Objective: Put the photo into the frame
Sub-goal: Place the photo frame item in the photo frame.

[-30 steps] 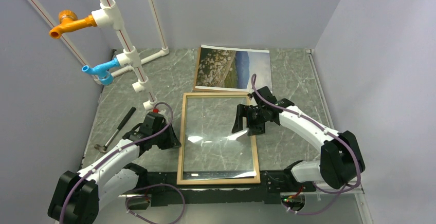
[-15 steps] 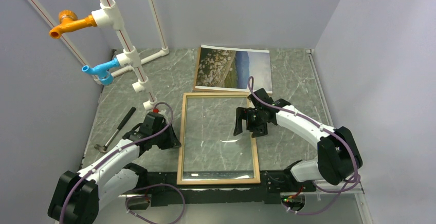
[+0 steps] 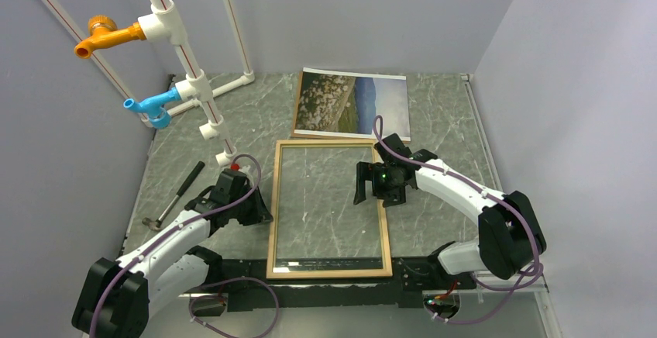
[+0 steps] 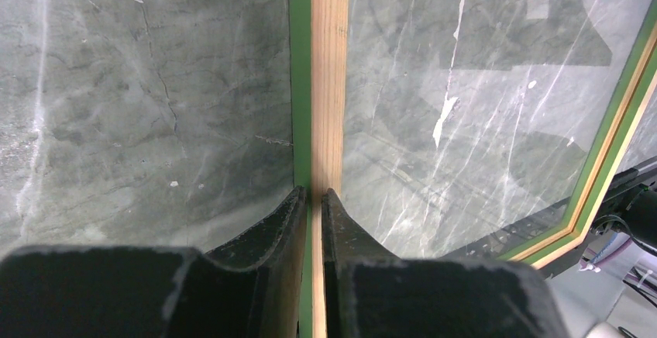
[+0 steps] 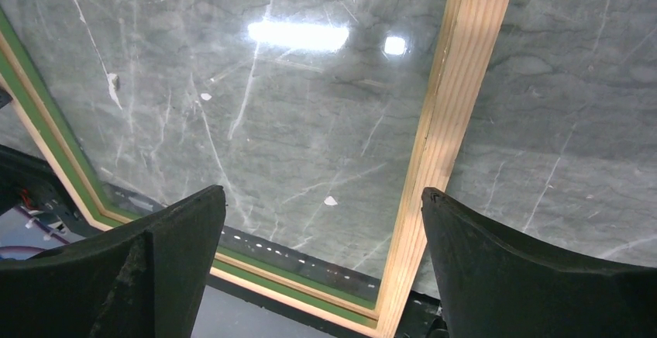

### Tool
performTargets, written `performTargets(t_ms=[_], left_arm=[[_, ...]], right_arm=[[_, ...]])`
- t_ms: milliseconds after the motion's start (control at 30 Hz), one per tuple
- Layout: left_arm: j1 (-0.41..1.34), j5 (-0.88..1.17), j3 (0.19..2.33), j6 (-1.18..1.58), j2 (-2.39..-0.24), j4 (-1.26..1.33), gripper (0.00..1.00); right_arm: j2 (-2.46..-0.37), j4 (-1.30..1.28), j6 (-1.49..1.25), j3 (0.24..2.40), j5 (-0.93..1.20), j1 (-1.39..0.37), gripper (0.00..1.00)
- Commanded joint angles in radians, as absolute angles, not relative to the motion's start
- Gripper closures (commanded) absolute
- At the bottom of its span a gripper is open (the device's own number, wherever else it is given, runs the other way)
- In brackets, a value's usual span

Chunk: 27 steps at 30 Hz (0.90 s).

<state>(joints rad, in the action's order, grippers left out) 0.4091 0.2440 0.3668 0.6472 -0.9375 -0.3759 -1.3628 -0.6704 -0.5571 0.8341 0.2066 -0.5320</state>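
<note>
Down at the left gripper (image 4: 311, 198), the black jaws are clenched tight on the left rail of the big thin-edged rectangular picture frame (image 3: 329, 270) with the clear glass pane, pale wood facing up and a green strip showing along its outer edge. Over on the other side the right gripper (image 5: 321, 192) is spread wide with nothing in it, and the frame's right rail runs between its jaws; can't tell if it actually touches the wood. The frame sits on the grey marble-look table (image 3: 449, 121), its near end reaching the arm bases. The large rectangular paper photo (image 3: 352, 104) of a flowery meadow and pale sky lies picture side up just past the frame's far edge, not in it yet. Off to the left there's a black-handled hammer (image 3: 178, 193), plus white plastic pipes (image 3: 186, 59) with an orange tap (image 3: 101, 36) and a blue tap (image 3: 151, 107)
</note>
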Motion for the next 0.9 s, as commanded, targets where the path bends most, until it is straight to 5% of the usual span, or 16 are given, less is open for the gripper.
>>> performTargets(t_ms=[0,333,767,867], left_arm=[[0.410,0.193,0.343,0.620,-0.940,-0.384,0.82],[0.419,0.151,0.348,0.653,-0.727,-0.426,0.66],[0.419,0.219,0.359,0.692,-0.270,-0.455,0.03],[0.419,0.258,0.359,0.673,-0.224,-0.434,0.01]], right_arm=[[-1.346,-0.683,-0.557,0.833,0.175,-0.538,0.01],[-1.256,-0.670,-0.576,0.793,0.153,-0.537,0.00],[-1.184,-0.628,-0.597,0.792,0.153,-0.537,0.00],[-1.168,-0.625,-0.601,0.787,0.149,-0.536,0.00]])
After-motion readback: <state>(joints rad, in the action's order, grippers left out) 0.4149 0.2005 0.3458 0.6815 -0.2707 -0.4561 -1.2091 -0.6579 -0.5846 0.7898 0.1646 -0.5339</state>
